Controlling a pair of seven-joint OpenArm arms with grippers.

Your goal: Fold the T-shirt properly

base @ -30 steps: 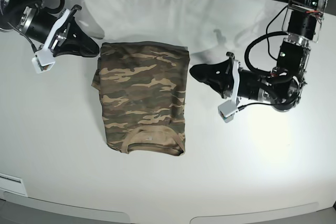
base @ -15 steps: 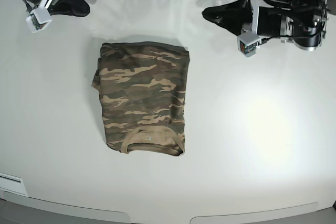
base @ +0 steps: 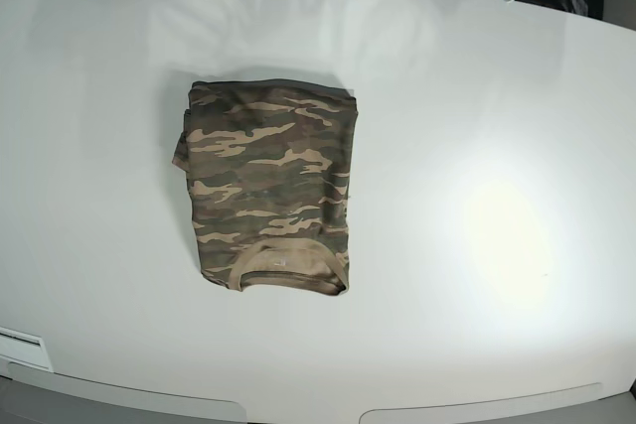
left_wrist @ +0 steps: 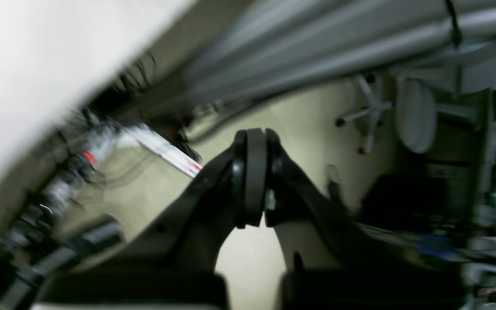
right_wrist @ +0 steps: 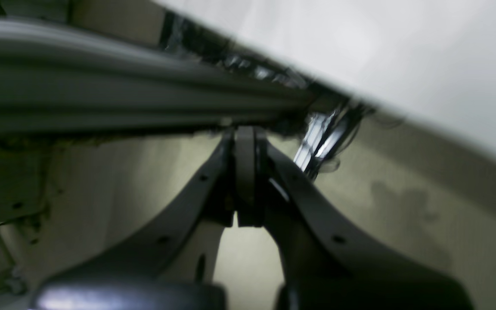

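the t-shirt (base: 268, 186) lies folded mid-surface (base: 477, 146), collar toward the near edge. my left gripper (left_wrist: 254, 176) and right gripper (right_wrist: 244, 181) are clenched, empty.

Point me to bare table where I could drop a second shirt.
Biggest free patch: the table to the view's right of the folded T-shirt, out to the edge. A narrower strip lies on its left, another along the far edge. Nothing looks crowded; both arms sit at the far corners.

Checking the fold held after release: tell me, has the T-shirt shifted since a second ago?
No. The T-shirt lies at the same spot on the table, collar toward the near edge.
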